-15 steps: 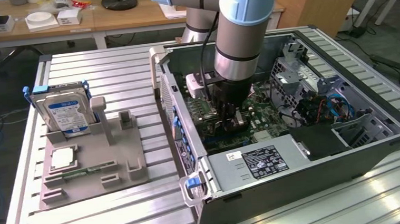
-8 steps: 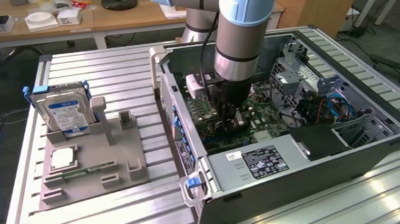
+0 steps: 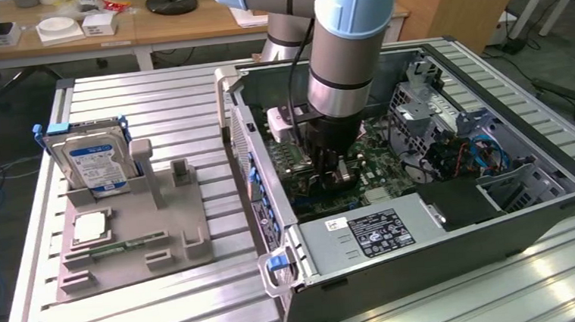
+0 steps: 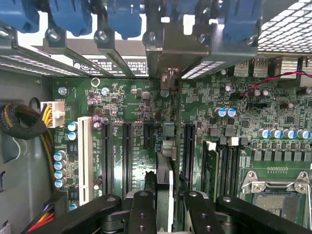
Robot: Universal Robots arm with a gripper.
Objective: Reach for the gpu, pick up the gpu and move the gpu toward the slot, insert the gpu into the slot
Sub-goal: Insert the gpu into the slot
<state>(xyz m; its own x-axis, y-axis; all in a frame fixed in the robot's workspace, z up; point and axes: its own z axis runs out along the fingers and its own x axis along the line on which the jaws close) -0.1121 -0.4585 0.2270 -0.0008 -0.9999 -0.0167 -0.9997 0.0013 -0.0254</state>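
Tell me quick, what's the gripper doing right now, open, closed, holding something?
Gripper: closed on the gpu, holding it edge-on, low over the green motherboard inside the computer case.

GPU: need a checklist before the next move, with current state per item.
1. Grip: the gpu stands edge-on between the jaws, clamped: ok.
2. Alignment: the card runs parallel to the black slots beside it: ok.
3. Sight of the slot: hidden under the card: cannot tell.
4. Seating depth of the card edge: cannot tell.
5. Memory stick: apart from the card: ok.
6. Red cable: well clear of the card: ok.
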